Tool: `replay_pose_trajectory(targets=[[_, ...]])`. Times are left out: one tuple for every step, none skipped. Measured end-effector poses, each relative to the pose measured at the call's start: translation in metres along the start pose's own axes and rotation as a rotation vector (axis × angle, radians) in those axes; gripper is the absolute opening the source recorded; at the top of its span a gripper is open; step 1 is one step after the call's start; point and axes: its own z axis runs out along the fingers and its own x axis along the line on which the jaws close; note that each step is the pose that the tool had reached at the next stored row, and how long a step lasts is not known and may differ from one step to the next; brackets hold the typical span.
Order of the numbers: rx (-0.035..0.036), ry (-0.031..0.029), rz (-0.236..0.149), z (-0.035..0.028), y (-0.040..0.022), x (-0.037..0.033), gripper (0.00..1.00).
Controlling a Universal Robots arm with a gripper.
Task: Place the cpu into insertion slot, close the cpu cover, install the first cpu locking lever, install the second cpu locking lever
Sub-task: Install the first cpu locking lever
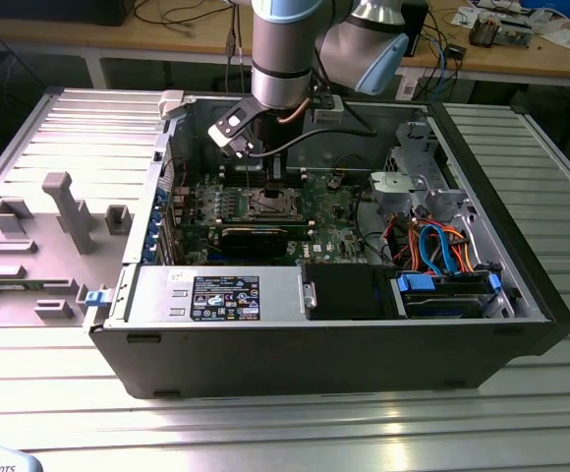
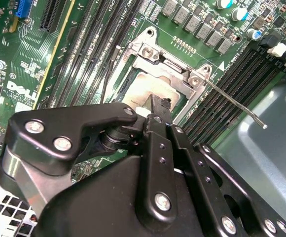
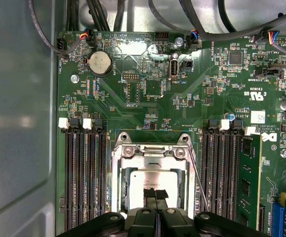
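Your tool, its fingers clenched together on nothing, sits just over the cpu, which lies in the insertion slot under the lowered cpu cover, a thin lever alongside.

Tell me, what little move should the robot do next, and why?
Probably shift the shut jaws sideways to the locking lever and press it down: the cpu already sits under the cpu cover, yet that thin lever looks raised, unlatched.
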Motion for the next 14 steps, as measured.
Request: replay_pose_trajectory(targets=[[0.0,0.0,0.0,0.0,0.0,0.0,0.11],[0.0,0.0001,0.0,-0.0001,0.0,0.0,0.11],[0.0,0.0,0.0,-0.0001,0.0,0.0,0.11],[0.0003,-0.0005,0.0,-0.0011,-0.0001,-0.0001,0.11],[0.0,-0.0001,0.0,-0.0022,0.0,0.0,0.11],[0.0001,-0.0001,0.0,-0.0034,-0.0001,0.0,0.11],[0.0,-0.0001,0.0,-0.0041,-0.0001,0.0,0.11],[0.0,0.0,0.0,-0.0052,-0.0001,0.0,0.11],[0.0,0.0,0.0,-0.0077,-0.0001,0.0,0.11],[0.0,0.0,0.0,-0.0102,-0.0002,0.0,0.11],[-0.0001,0.0,0.0,-0.0118,-0.0002,0.0,0.11],[0.0,0.0,0.0,-0.0131,-0.0002,0.0,0.11],[0.0,0.0,0.0,-0.0154,-0.0003,0.0,0.11],[0.0,0.0,0.0,-0.0171,-0.0003,0.0,0.11]])
